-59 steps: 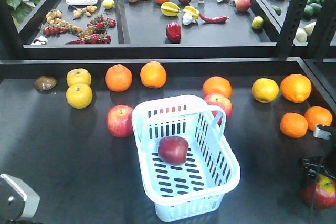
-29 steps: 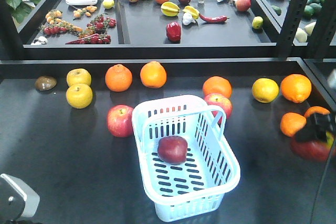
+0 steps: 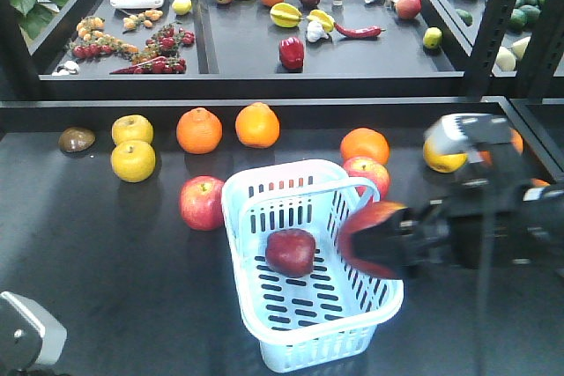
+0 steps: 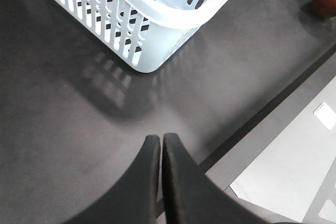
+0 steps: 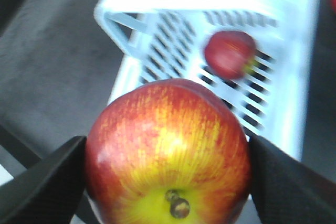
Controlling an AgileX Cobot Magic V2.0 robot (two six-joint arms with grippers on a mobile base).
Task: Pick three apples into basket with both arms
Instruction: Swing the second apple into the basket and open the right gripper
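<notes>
Bright even light; motion-blurred right arm, soft basket shadow.

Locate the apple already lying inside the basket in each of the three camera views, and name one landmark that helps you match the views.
Front view: the dark red apple lies on the basket floor, centre of picture.
Left wrist view: only a dark red sliver shows behind the slotted wall at the top edge; I cannot tell whether it is that apple.
Right wrist view: it lies upper right, blurred, beyond the held apple.
Shared landmark: the pale-blue basket.
</notes>
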